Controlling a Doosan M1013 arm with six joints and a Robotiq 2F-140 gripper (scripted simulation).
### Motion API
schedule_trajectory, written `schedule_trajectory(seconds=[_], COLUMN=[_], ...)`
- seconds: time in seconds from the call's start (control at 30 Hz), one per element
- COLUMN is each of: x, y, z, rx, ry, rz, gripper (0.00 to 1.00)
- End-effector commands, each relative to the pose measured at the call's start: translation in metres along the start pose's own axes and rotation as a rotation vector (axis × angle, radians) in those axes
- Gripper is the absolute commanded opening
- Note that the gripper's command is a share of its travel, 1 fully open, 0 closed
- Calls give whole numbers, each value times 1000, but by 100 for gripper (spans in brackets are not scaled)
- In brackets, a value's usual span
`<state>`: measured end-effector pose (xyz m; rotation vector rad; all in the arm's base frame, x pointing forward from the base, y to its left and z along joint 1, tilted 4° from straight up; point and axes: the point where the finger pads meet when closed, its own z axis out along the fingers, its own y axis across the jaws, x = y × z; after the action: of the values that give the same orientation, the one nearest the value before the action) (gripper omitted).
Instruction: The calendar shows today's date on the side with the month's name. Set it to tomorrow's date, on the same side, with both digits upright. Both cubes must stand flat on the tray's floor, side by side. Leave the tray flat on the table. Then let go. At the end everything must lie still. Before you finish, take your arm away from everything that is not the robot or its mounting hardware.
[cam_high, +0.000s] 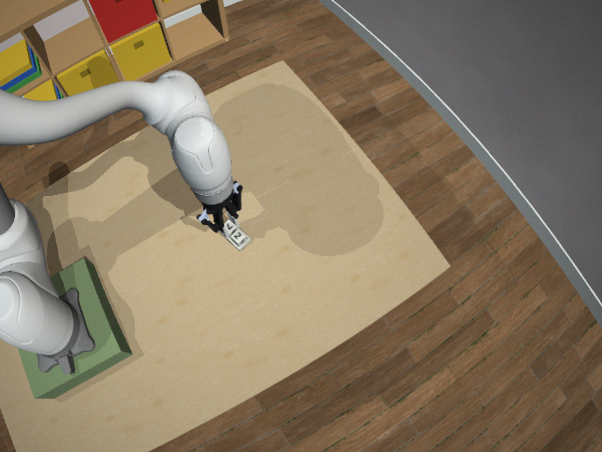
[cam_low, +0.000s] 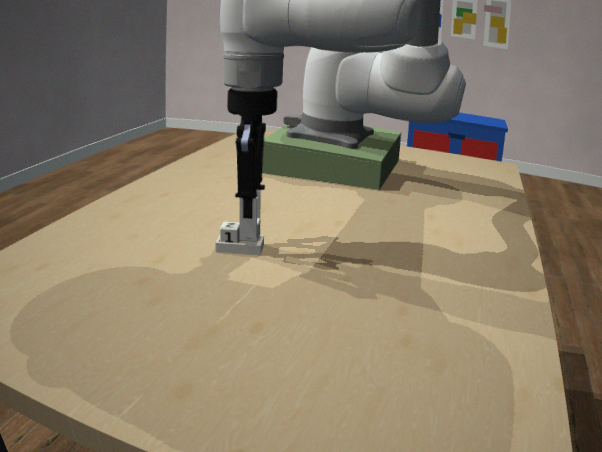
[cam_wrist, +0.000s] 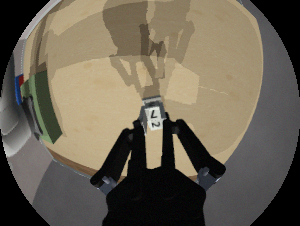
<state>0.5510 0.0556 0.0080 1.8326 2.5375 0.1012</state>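
Note:
The small light-grey tray (cam_high: 242, 248) (cam_low: 239, 248) (cam_wrist: 152, 99) lies flat on the table. One white cube (cam_high: 238, 237) (cam_low: 229, 233) (cam_wrist: 156, 123) stands in one end, with a 2 on top; its face toward the exterior camera shows a 1. My gripper (cam_high: 229, 225) (cam_low: 249, 232) (cam_wrist: 153, 109) points straight down, its fingertips low in the tray's other end. It is shut on the second white cube (cam_high: 230, 227) (cam_wrist: 153, 114), whose top shows what looks like a 7. This cube is beside the first. Its lower part is hidden, so contact with the floor cannot be told. The month's name is not visible.
The arm's green base block (cam_high: 104, 320) (cam_low: 325, 162) (cam_wrist: 47, 107) stands on the wooden table (cam_high: 300, 300) (cam_low: 300, 360). Shelves with yellow and red boxes stand beyond the table in the top view. The arm's shadow falls around the tray.

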Motion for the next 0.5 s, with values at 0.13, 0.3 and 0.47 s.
schedule_trajectory(seconds=[0.13, 0.3, 0.47], x=[0, 0, 0], y=[0, 0, 0], z=[1, 2, 5], rx=[0, 0, 0], ry=[0, 0, 0], rz=[0, 0, 0], gripper=[16, 16, 16])
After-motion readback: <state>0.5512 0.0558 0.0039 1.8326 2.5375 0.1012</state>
